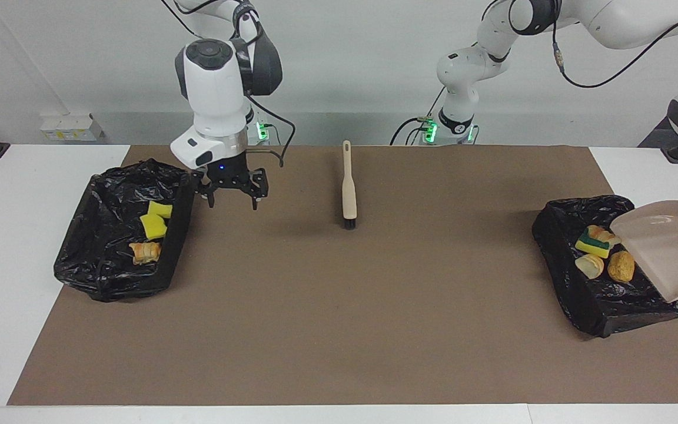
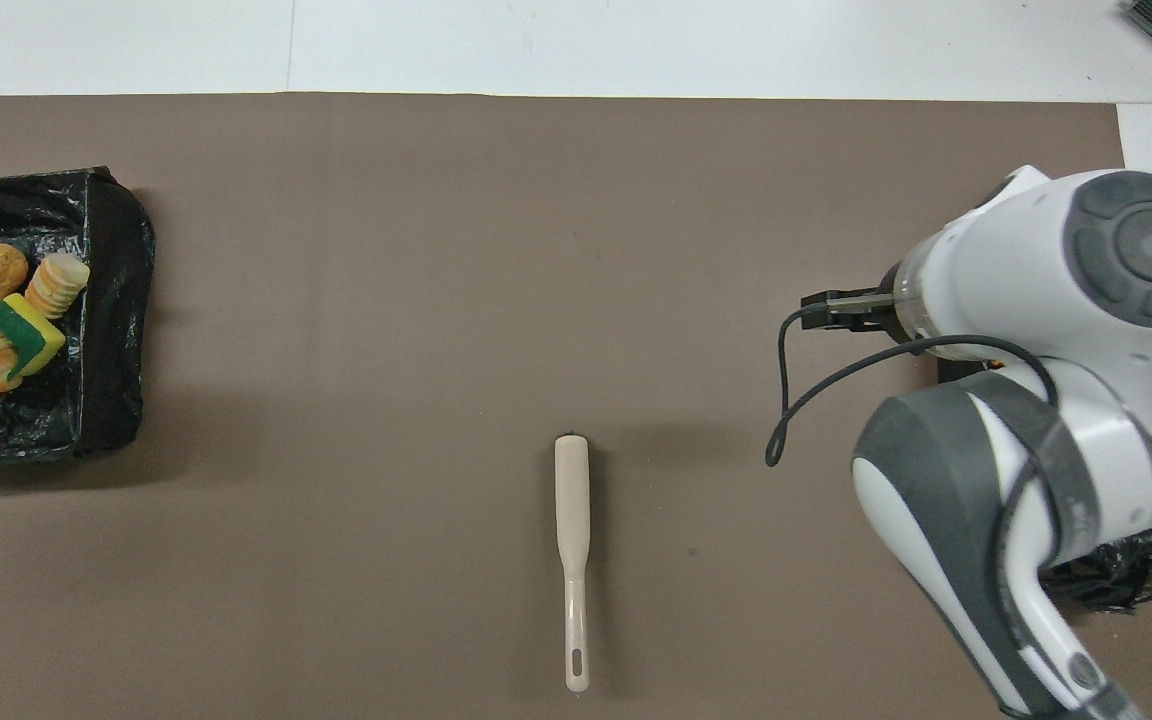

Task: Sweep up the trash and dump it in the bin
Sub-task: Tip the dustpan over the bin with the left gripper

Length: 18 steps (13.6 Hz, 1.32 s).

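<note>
The beige dustpan [image 1: 665, 247] hangs steeply tilted over the black-lined bin [image 1: 604, 294] at the left arm's end of the table. Its handle and my left gripper run out of view past the frame's edge. Trash lies in that bin: a green-and-yellow sponge [image 1: 593, 242] [image 2: 26, 335], a pastry piece [image 1: 602, 233] and two bread chunks [image 1: 590, 266] [image 1: 621, 267]. My right gripper [image 1: 232, 203] hangs open and empty over the mat beside the second bin [image 1: 109, 265]. In the overhead view its fingers show beside its hand.
The second bin, at the right arm's end, holds two yellow sponge pieces [image 1: 159, 209] [image 1: 152, 226] and a pastry [image 1: 145, 252]. A beige brush [image 1: 348, 188] [image 2: 572, 540] lies on the brown mat [image 1: 339, 324] mid-table, its handle toward the robots.
</note>
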Available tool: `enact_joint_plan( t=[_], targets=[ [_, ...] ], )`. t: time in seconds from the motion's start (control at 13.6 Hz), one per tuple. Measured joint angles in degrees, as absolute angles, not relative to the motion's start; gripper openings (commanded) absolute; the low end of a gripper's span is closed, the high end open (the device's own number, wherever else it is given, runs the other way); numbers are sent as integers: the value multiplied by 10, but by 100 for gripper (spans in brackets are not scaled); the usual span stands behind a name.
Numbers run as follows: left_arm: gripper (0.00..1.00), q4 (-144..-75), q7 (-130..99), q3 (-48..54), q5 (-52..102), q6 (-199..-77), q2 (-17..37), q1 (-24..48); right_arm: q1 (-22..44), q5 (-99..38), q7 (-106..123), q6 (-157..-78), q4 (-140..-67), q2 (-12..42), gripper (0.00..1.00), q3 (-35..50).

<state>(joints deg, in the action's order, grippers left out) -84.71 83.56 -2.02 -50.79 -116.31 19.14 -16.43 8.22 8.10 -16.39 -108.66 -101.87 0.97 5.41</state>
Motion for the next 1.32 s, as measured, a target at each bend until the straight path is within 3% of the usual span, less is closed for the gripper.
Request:
enact_joint_plan(
  t=[0.44,0.95,1.32],
  targets=[
    [0,-892,768,-20,-599,-1160,136,-136,32,54,-158,-945,-986,-65,100,45],
    [0,-899,752,-14,-608,-1034,90,-57,0,-13,-100,-929,-986,-59,100,28],
    [0,-903,702,-12,-468,-920,89,12,-10,-7,-65,-921,-986,-51,100,27]
  ],
)
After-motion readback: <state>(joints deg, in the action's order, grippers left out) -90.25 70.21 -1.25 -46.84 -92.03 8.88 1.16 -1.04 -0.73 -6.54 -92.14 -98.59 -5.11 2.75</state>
